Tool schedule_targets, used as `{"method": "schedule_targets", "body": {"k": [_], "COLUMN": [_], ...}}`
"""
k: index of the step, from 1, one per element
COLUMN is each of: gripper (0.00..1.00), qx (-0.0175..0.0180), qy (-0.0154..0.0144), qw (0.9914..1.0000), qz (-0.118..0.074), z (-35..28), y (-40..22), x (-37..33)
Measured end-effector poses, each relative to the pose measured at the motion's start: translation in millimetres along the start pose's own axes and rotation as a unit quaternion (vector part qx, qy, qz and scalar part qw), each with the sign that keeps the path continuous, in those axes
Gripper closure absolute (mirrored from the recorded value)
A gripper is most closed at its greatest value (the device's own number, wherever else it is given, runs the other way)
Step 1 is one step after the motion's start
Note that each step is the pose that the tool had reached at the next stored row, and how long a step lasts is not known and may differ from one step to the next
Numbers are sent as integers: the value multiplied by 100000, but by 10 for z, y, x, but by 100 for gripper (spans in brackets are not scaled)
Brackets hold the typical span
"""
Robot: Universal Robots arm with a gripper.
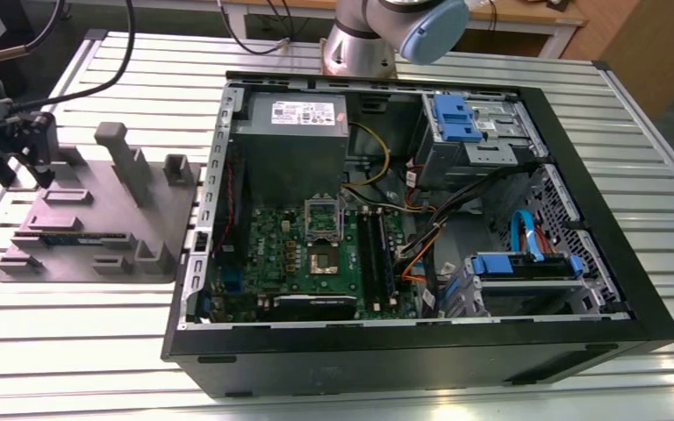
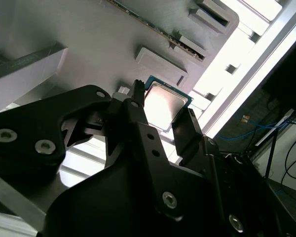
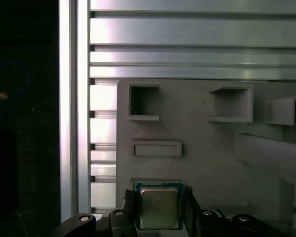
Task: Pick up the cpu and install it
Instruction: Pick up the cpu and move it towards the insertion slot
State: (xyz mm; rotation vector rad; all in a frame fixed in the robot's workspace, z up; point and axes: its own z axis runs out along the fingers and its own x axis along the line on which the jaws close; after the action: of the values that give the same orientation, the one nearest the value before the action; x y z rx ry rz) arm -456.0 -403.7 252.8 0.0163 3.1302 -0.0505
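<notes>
grey tray on slatted table | open PC case beside tray | motherboard inside

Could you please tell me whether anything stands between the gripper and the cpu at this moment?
Nothing visible does. The gripper is right at the cpu, which is held between its fingers above the grey tray, with no other object between them.

Ribbed aluminium worktop, silver slats, bright glare along near edge. Beyond far edge: white-framed bench. Brown wooden panel past far corner on exterior view's right. Dark floor off worktop edge in first wrist view. Loose blue cables down there in second wrist view.
</notes>
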Motion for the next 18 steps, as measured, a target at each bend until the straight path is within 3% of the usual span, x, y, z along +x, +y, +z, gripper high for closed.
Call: {"method": "schedule_targets", "body": {"k": [18], "gripper": [53], "qx": [-3], "qy": [-2], "qw": [100000], "qz": [-1], "z": [-32], "y": [-1], "x": [0]}}
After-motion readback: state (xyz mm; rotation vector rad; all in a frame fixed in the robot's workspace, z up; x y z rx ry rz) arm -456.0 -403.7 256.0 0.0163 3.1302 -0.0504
